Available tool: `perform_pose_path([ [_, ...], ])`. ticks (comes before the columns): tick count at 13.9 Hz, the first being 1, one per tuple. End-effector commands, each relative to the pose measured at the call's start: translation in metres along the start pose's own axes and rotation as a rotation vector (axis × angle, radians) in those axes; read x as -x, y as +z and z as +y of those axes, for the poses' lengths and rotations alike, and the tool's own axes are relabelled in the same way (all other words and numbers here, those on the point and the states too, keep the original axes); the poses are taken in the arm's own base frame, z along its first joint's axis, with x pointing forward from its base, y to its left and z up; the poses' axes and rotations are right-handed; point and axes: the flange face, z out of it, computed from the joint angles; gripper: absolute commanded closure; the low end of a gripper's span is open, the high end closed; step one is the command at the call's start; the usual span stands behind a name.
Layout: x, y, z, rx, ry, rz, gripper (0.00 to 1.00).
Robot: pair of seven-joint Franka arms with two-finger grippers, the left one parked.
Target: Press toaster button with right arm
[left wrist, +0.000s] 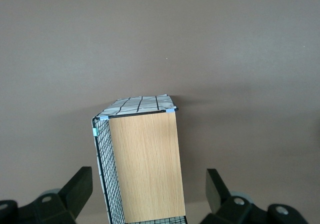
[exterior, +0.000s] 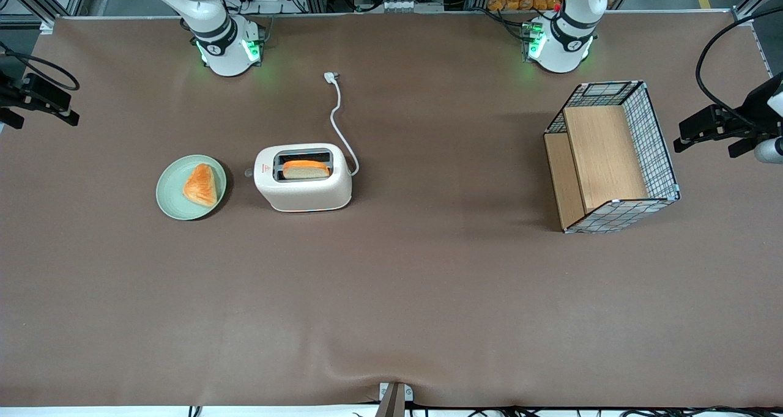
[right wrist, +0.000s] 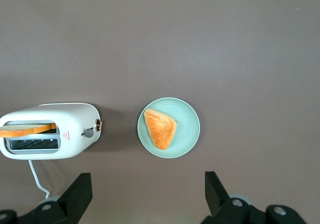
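Note:
The cream-white toaster (exterior: 303, 178) stands on the brown table, with a slice of bread (exterior: 304, 169) in one slot. It also shows in the right wrist view (right wrist: 50, 131). The small grey toaster button (exterior: 248, 173) sticks out of its narrow end by the red triangle mark, facing the plate; it also shows in the right wrist view (right wrist: 88, 132). My right gripper (right wrist: 147, 196) is open and empty, its black fingers (right wrist: 75, 194) wide apart. It hangs high above the table, well apart from the toaster. In the front view it shows at the working arm's end (exterior: 46, 99).
A pale green plate (exterior: 171, 200) with a triangular pastry (exterior: 200, 186) lies beside the toaster's button end. The white cord (exterior: 336, 117) runs from the toaster toward the arm bases. A wire basket with wooden panels (exterior: 657, 136) lies toward the parked arm's end.

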Motion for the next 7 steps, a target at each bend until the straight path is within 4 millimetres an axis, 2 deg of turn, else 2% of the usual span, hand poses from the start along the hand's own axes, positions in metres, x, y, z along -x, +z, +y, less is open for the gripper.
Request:
perform_pose_path([
  [1,-0.005,0.003,-0.004,-0.024,0.003,-0.01,0.0],
  [3,-0.009,0.016,-0.011,-0.07,-0.004,-0.033,0.0],
  [4,-0.01,0.027,-0.013,-0.107,-0.001,-0.048,0.1],
  [7,-0.015,0.056,-0.015,-0.125,0.006,-0.066,0.73],
])
